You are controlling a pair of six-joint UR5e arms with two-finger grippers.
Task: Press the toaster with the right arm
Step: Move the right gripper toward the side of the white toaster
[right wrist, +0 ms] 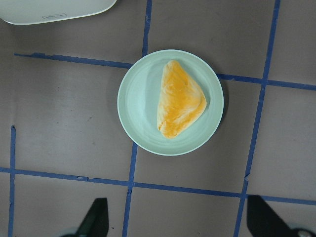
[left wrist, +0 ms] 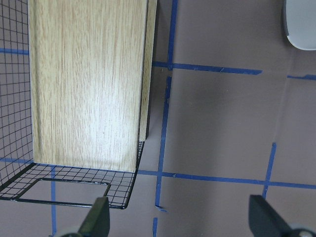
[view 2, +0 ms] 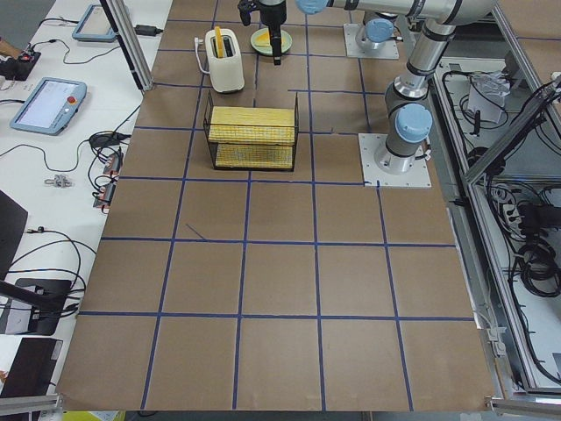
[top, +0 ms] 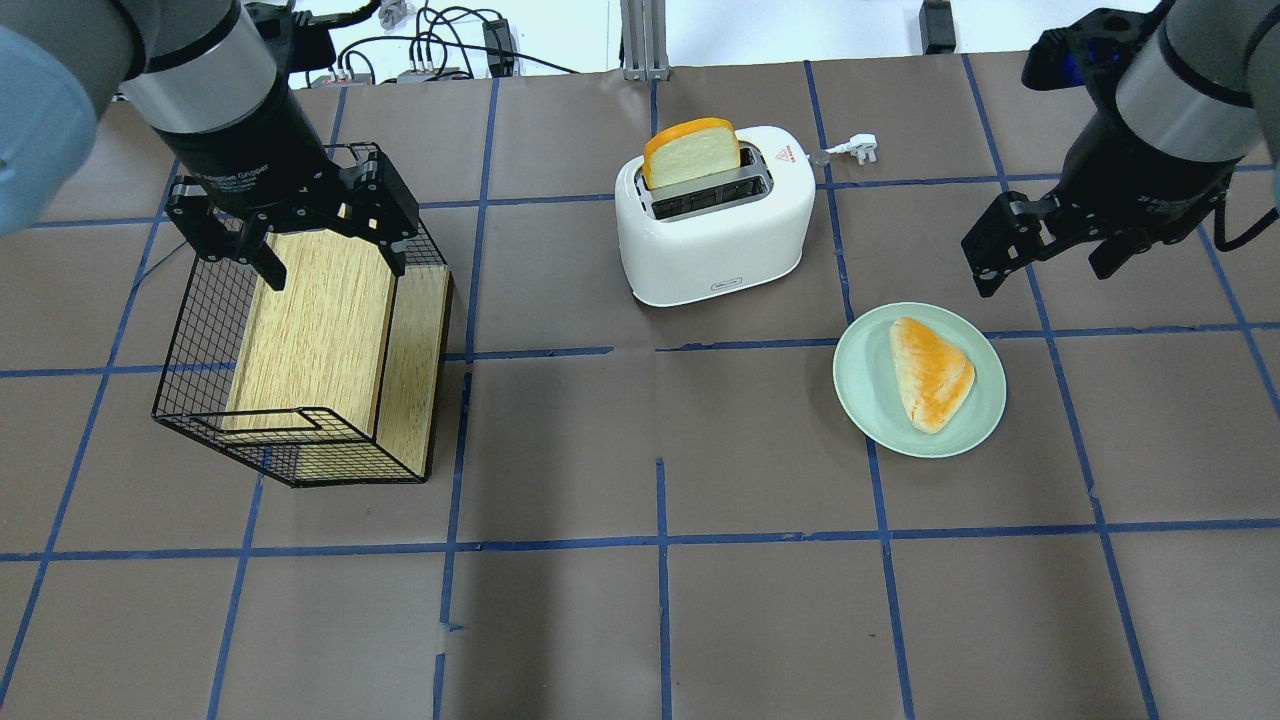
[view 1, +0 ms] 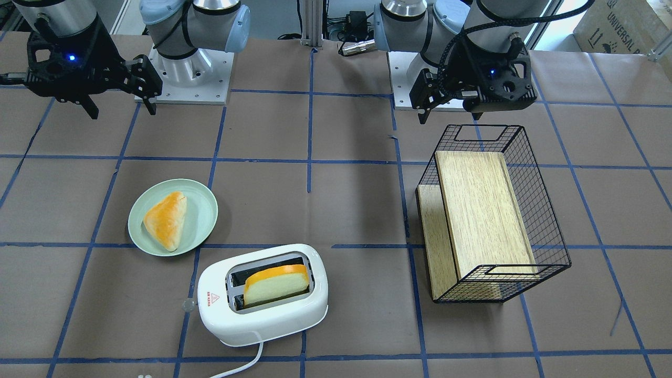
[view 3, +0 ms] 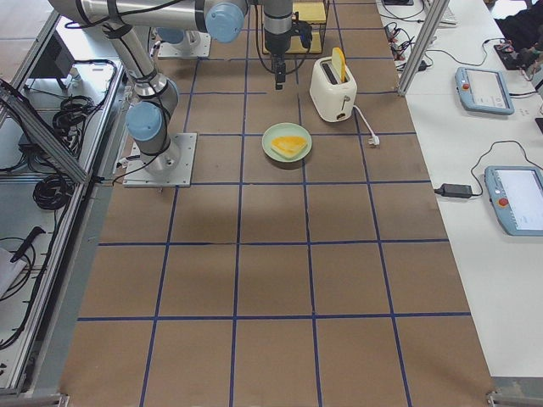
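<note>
In the front-facing view, the white rounded plastic two-slot toaster (view 1: 265,315) sits near the operators' edge of the brown taped surface (view 1: 357,199). An orange-crusted slice of bread (view 1: 275,283) stands high in one slot, and the small translucent lever knob (view 1: 187,305) juts from one end. The silver-grey right arm (view 1: 63,21) hangs near the robot's edge. Its black fingers (view 1: 89,107) are spread wide and hold nothing. A pale green round plate (view 1: 137,210) bearing a golden triangular pastry (view 1: 165,219) lies between them and the toaster.

From overhead, the knob (top: 820,157) sits on the toaster's end toward the robot's right, on the far side from the robot. The right arm's fingers (top: 990,265) hover near that side edge, well apart from the knob. The left arm's fingers (top: 268,262) are parted and empty above a black wire basket (top: 330,462) of pale wooden boards.

The two side views show the toaster (view 3: 333,89) close to the operators' edge, but everything there is too small to add more.

The left wrist view shows both finger tips (left wrist: 96,222) far apart, the left one by the basket's corner and the right one over bare taped surface.

The right wrist view looks straight down on the plate, with the fingers (right wrist: 96,219) wide open and only the toaster's rim (right wrist: 54,11) in the top corner.

The step in hand looks like the very start — the approach has not begun. The next move probably calls for carrying the right arm past the plate toward the operators' edge. It would then set a fingertip on top of the knob and push straight down — a small target, so alignment matters.
</note>
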